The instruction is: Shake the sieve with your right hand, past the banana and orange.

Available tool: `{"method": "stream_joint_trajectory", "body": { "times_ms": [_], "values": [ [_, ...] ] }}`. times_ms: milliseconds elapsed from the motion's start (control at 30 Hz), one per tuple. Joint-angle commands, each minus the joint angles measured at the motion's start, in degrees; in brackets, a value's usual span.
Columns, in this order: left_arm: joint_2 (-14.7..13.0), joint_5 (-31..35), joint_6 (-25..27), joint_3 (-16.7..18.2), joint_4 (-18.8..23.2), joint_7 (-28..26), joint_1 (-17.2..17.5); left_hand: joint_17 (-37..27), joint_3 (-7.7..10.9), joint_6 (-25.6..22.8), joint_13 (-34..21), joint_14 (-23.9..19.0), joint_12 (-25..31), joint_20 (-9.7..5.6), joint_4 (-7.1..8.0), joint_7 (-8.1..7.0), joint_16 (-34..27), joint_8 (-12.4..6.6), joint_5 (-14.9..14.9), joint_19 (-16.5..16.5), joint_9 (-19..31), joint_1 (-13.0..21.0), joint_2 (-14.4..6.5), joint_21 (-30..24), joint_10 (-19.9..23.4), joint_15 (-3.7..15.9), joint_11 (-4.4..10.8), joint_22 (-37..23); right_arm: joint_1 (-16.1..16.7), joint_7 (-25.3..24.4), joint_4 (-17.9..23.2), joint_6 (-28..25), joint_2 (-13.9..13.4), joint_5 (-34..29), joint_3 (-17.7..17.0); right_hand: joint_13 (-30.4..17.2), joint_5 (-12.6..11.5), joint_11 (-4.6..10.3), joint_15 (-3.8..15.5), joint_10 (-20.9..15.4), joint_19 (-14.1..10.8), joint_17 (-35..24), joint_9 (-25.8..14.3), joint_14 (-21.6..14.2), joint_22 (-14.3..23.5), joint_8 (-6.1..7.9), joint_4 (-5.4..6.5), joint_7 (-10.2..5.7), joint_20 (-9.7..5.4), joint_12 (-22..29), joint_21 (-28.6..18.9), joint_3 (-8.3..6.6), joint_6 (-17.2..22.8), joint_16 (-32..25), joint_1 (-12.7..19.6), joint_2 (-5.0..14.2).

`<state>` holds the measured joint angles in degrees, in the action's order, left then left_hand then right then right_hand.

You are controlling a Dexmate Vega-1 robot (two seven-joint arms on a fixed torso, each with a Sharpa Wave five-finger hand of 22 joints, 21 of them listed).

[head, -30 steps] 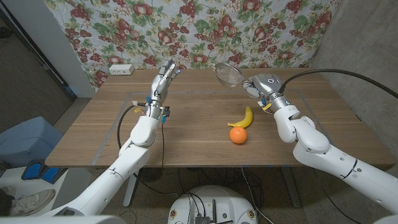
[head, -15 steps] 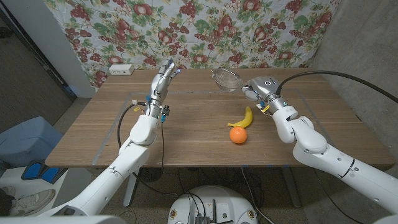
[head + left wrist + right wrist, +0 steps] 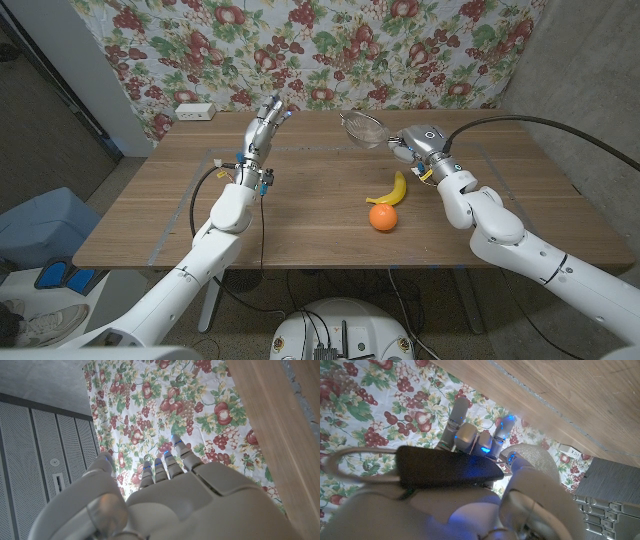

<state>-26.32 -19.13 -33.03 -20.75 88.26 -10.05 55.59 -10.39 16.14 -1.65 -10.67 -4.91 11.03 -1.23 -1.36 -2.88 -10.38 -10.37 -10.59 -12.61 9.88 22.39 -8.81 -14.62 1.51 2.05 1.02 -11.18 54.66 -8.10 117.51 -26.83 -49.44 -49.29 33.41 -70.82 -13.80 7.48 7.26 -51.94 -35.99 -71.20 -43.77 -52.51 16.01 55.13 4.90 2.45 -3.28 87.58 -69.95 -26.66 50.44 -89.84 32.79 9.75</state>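
In the head view, a sieve is held up by the right hand above the far part of the wooden table, its round mesh bowl reaching toward the table's middle and seen against the far edge. A banana lies nearer the robot, and an orange sits just beside the banana's near end; the sieve is well beyond both. The left hand is raised over the far left part of the table with its fingers apart and nothing in it. A white power strip is seen at the table's far left corner, and a flowered cloth hangs behind.

In the left wrist view, the palm of the left hand is seen with its fingers stretched out toward the flowered cloth, gripping nothing; a strip of the table runs beside it.

In the right wrist view, the right hand is wrapped around the sieve's black handle, with part of the wire rim curving away from it. The table, the cloth and the power strip are seen beyond.
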Motion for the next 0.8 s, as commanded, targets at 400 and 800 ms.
{"method": "stream_joint_trajectory", "body": {
  "times_ms": [400,800],
  "values": [
    [0.4,0.0,0.1,-0.2,-0.5,-0.4,-0.5,0.0,0.58,-0.2,0.1,0.3,0.1,0.18,-0.02,-0.08,-0.1,-0.07,0.1,-0.2,0.0,-0.8,-0.1,0.1,-0.3,1.51,0.23,-0.1,5.0,-8.6,-1.0,11.0,3.1,26.9,-12.2,-0.1,0.4,1.56,4.74,1.8,-0.2,-0.2,-0.1,-0.2,-0.5,0.9,-0.01,0.14,-2.52,1.0,-1.0,-0.75,0.0,-0.2,-0.8,0.13],
    [0.5,-0.8,-0.4,-0.1,-1.8,0.4,-1.4,0.0,0.79,-0.2,0.1,0.4,0.1,0.17,-0.09,0.14,-0.1,-0.04,0.1,-0.2,0.0,-1.1,-0.2,0.1,-0.4,1.5,0.13,0.0,5.1,-10.5,-1.4,12.8,3.7,34.2,-13.5,-0.1,0.4,1.65,4.76,1.4,-0.2,-0.2,-0.2,-0.4,-0.8,1.32,-0.1,0.3,-2.49,1.4,-1.4,-1.04,-0.2,-0.3,-0.8,0.3]
  ]
}}
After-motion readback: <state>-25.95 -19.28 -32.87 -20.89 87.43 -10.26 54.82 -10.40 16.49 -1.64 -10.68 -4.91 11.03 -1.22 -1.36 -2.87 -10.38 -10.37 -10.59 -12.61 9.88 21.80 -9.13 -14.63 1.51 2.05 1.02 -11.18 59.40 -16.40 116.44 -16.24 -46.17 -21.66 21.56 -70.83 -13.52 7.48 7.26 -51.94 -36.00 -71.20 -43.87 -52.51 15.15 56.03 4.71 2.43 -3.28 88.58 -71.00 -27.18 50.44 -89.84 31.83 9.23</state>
